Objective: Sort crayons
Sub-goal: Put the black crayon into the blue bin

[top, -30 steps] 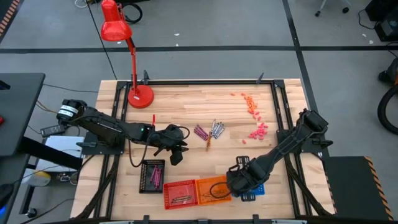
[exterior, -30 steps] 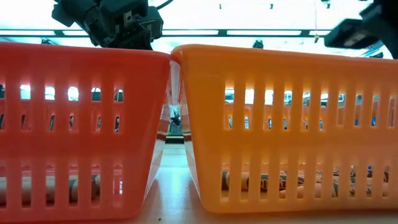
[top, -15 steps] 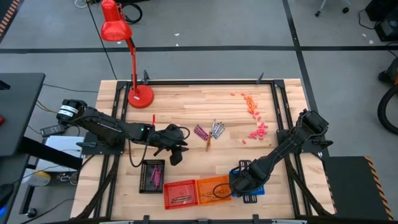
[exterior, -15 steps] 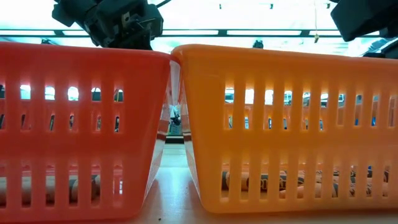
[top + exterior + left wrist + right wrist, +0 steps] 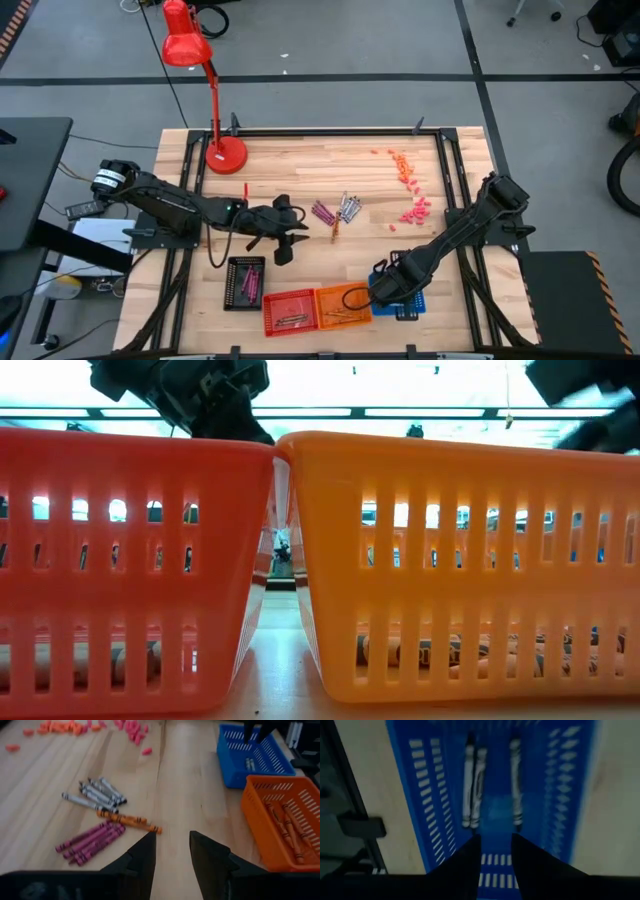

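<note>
Table [image 5: 300, 160]: right end effector [image 5: 385, 290] hides blue basket [image 5: 410, 303]; both end effectors spread, empty.

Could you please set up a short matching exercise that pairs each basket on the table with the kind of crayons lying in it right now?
Baskets:
1. blue basket
2. orange basket
3. black basket

Contents:
A. magenta-pink crayons
B. pale grey-white crayons
C. brown-orange crayons

Pairs: 1-B, 2-C, 3-A.

The right gripper hangs over the blue basket, holding nothing. The left gripper points toward the loose crayons at mid-table.
</note>
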